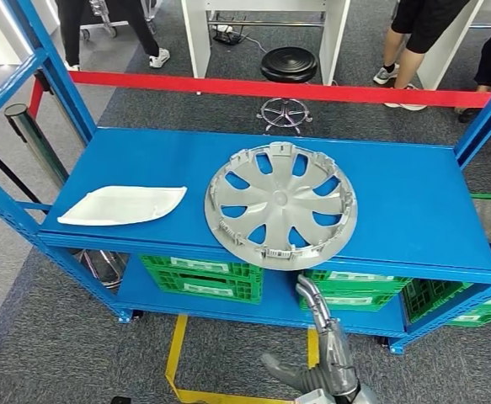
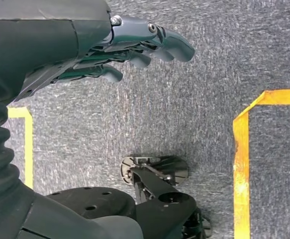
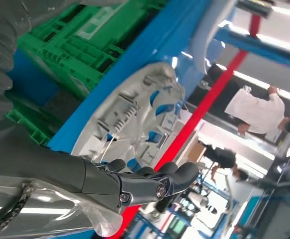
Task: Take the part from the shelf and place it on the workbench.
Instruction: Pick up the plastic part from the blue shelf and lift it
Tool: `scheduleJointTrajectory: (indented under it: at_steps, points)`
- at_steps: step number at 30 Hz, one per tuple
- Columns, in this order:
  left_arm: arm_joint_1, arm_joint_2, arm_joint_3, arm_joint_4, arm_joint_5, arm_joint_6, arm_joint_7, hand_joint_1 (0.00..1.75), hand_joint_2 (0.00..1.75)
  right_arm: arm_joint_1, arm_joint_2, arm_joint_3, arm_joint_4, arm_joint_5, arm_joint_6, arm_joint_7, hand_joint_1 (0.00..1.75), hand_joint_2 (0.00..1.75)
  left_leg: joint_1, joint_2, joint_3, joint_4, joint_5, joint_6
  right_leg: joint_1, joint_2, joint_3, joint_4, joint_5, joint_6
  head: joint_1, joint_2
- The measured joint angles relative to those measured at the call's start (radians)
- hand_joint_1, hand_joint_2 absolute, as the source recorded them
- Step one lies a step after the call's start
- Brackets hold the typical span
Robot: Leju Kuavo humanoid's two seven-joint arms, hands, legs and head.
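Hubcap (image 1: 281,206), silver, lies flat at the blue shelf's (image 1: 408,202) centre, its near rim overhanging; a white panel (image 1: 123,204) sits at its 9 o'clock. Our left hand (image 2: 136,47) hangs empty, fingers loosely extended. Our right hand (image 1: 322,337) reaches up from 6 o'clock, fingers apart, empty.

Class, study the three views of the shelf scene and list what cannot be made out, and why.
- Green crates: contents hidden under the blue shelf, head view.
- Hubcap: underside unseen; its far part is cut off behind the right robot hand, right wrist view.
- Left robot hand: over grey floor only, its position relative to the shelf unknowable.
- Label text on the crates: too small.
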Motion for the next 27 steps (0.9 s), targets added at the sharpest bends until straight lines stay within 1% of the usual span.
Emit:
scheduleJointTrajectory:
  at_steps: [7, 13, 15, 16, 18, 19, 20, 21, 27]
  points:
    - [-0.006, 0.014, -0.044, 0.002, -0.02, -0.013, 0.02, 0.0, 1.75, -0.048, -0.062, 0.056, 0.068, 0.198, -0.053, 0.121, 0.0, 1.75, 0.0, 0.0, 0.0, 0.0, 0.0, 0.0, 0.0, 0.0, 0.0, 0.0, 0.0, 0.001, 0.0, 0.0]
    - [-0.009, 0.018, -0.071, 0.003, -0.032, -0.02, 0.032, 0.0, 1.75, -0.083, -0.074, 0.055, 0.114, 0.395, -0.085, 0.234, 0.0, 1.75, 0.0, 0.0, 0.0, 0.0, 0.0, 0.0, 0.0, 0.001, 0.0, 0.0, 0.0, 0.001, 0.0, 0.0]
    - [-0.01, 0.018, -0.084, 0.003, -0.037, -0.023, 0.04, 0.0, 1.75, -0.107, -0.074, 0.045, 0.139, 0.479, -0.097, 0.285, 0.0, 1.75, 0.0, 0.001, 0.0, 0.0, 0.0, 0.0, 0.0, 0.001, 0.0, 0.0, 0.001, 0.001, 0.0, 0.0]
    - [-0.011, 0.019, -0.093, 0.003, -0.042, -0.026, 0.046, 0.0, 1.75, -0.123, -0.074, 0.038, 0.156, 0.553, -0.107, 0.335, 0.0, 1.75, 0.0, 0.001, 0.0, 0.0, 0.0, 0.0, 0.0, 0.002, 0.0, 0.0, 0.001, 0.001, 0.0, 0.0]
    - [-0.015, 0.021, -0.111, 0.003, -0.054, -0.035, 0.061, 0.0, 1.75, -0.153, -0.074, 0.022, 0.191, 0.774, -0.133, 0.465, 0.0, 1.75, 0.0, 0.002, 0.0, 0.001, 0.0, 0.001, 0.0, 0.002, 0.0, 0.0, 0.001, 0.002, 0.0, 0.0]
    - [-0.016, 0.022, -0.118, 0.003, -0.058, -0.038, 0.066, 0.0, 1.75, -0.163, -0.075, 0.015, 0.204, 0.888, -0.143, 0.515, 0.0, 1.75, 0.0, 0.002, 0.0, 0.001, 0.001, 0.001, 0.0, 0.002, 0.0, 0.0, 0.001, 0.002, 0.0, 0.0]
    - [-0.016, 0.023, -0.123, 0.004, -0.06, -0.04, 0.069, 0.0, 1.75, -0.171, -0.076, 0.008, 0.214, 0.969, -0.149, 0.544, 0.0, 1.75, 0.0, 0.002, 0.0, 0.001, 0.001, 0.001, 0.0, 0.002, 0.0, 0.0, 0.001, 0.002, 0.0, 0.0]
    - [-0.016, 0.023, -0.127, 0.004, -0.062, -0.041, 0.071, 0.0, 1.75, -0.176, -0.076, 0.004, 0.222, 1.01, -0.151, 0.554, 0.0, 1.75, 0.0, 0.002, 0.0, 0.001, 0.001, 0.001, 0.0, 0.002, 0.0, 0.0, 0.002, 0.002, 0.0, 0.0]
    - [-0.017, 0.026, -0.14, 0.004, -0.062, -0.042, 0.075, 0.0, 1.75, -0.189, -0.077, -0.004, 0.247, 1.003, -0.152, 0.563, 0.0, 1.75, 0.0, 0.002, 0.0, 0.001, 0.001, 0.001, 0.0, 0.002, 0.0, 0.0, 0.002, 0.002, 0.0, 0.0]
